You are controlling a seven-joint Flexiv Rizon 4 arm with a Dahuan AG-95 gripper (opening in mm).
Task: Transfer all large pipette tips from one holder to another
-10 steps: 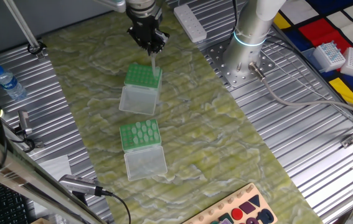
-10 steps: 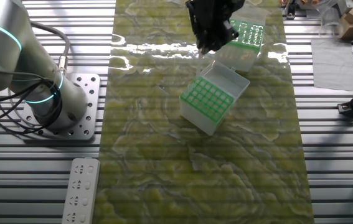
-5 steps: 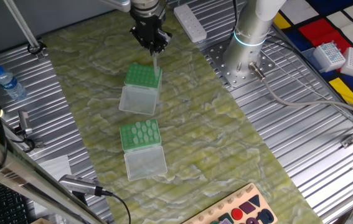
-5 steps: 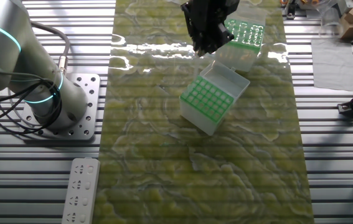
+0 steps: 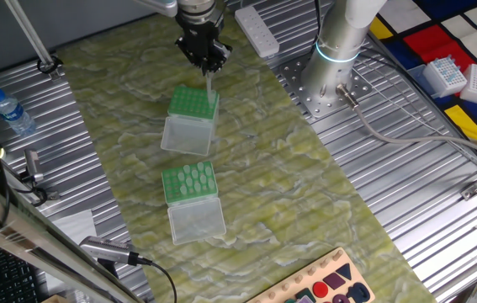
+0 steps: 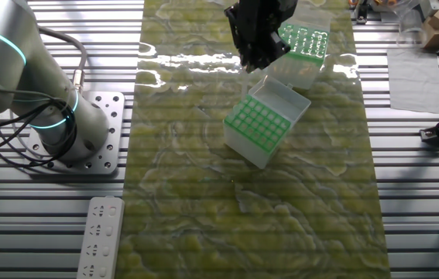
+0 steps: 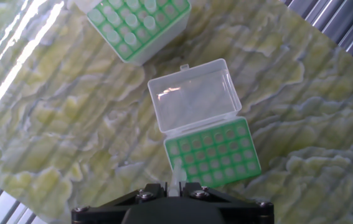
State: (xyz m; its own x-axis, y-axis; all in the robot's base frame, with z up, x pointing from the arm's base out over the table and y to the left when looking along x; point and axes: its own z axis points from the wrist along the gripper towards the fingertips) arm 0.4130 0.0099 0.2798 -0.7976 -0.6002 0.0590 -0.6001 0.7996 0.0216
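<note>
My jaws [image 5: 208,67] are clamped on one large pipette tip [image 5: 209,87], a slim whitish cone that hangs point-down from between them, and I hold it in the air just above the near box [image 5: 193,103], the green-topped holder whose grid of holes looks empty. In the hand view the tip [image 7: 177,171] shows at 6 o'clock, rising from between my fingers toward the 9 o'clock edge of that green grid [image 7: 213,154], and the box's clear lid [image 7: 195,96] lies flung open beyond it, toward 12 o'clock. The second holder [image 7: 137,23] sits at 11 o'clock in that view, well apart from the first, and its holes carry the remaining large pipette tips [image 7: 129,20] standing upright with their whitish rims showing. From the one fixed view that filled holder [image 5: 189,182] lies at 6 o'clock from the empty one, its own clear lid [image 5: 197,220] open on the worktop [image 5: 305,185], which wears a green and yellow marbled mat. From the other fixed view my gripper [image 6: 255,58] hangs between the two boxes, above the open lid of the empty holder [image 6: 258,125], with the filled holder [image 6: 304,40] at about 2 o'clock from it. A white power strip [image 6: 100,237] lies off the mat on the ribbed metal at 8 o'clock
</note>
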